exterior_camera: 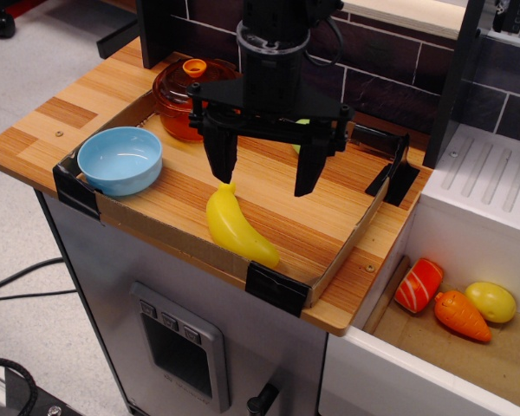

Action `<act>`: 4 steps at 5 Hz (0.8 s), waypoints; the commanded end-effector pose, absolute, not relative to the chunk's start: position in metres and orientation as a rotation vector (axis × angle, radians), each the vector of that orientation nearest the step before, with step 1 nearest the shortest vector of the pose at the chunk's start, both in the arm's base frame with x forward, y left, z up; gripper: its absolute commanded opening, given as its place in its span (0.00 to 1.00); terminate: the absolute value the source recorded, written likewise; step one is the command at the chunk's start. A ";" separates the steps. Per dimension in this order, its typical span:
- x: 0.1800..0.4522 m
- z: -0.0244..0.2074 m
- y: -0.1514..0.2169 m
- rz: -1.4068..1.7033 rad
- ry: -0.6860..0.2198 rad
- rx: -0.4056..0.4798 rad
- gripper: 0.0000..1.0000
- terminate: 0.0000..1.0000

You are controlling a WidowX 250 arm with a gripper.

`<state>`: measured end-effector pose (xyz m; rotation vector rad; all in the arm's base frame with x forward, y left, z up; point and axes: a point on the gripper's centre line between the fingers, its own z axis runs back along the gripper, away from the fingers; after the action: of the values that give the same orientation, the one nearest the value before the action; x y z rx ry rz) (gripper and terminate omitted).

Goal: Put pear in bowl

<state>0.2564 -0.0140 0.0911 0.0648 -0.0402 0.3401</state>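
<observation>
The light-blue bowl (120, 160) sits at the left front corner of the wooden board and holds nothing. The light-green pear (297, 148) is mostly hidden behind my gripper; only a small green sliver shows beside the right finger, towards the back of the board. My gripper (266, 169) is open and empty, with its black fingers (221, 160) spread wide and pointing down over the middle of the board. It hangs just in front of the pear and just behind the yellow banana (236, 228).
An orange transparent lidded pot (184, 100) stands at the back left, behind the bowl. Black corner brackets (277, 289) and a low rim edge the board. To the right, a sink holds a red-white toy (419, 284), a carrot (461, 315) and a yellow lemon-like toy (491, 301).
</observation>
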 end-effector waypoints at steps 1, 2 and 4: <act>0.256 0.091 -0.014 0.340 -0.040 0.065 1.00 0.00; 0.291 0.098 -0.010 0.465 0.002 0.028 1.00 0.00; 0.363 0.110 0.011 0.641 -0.077 -0.010 1.00 0.00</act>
<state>0.3596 0.0071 0.0909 0.0091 -0.0291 0.6346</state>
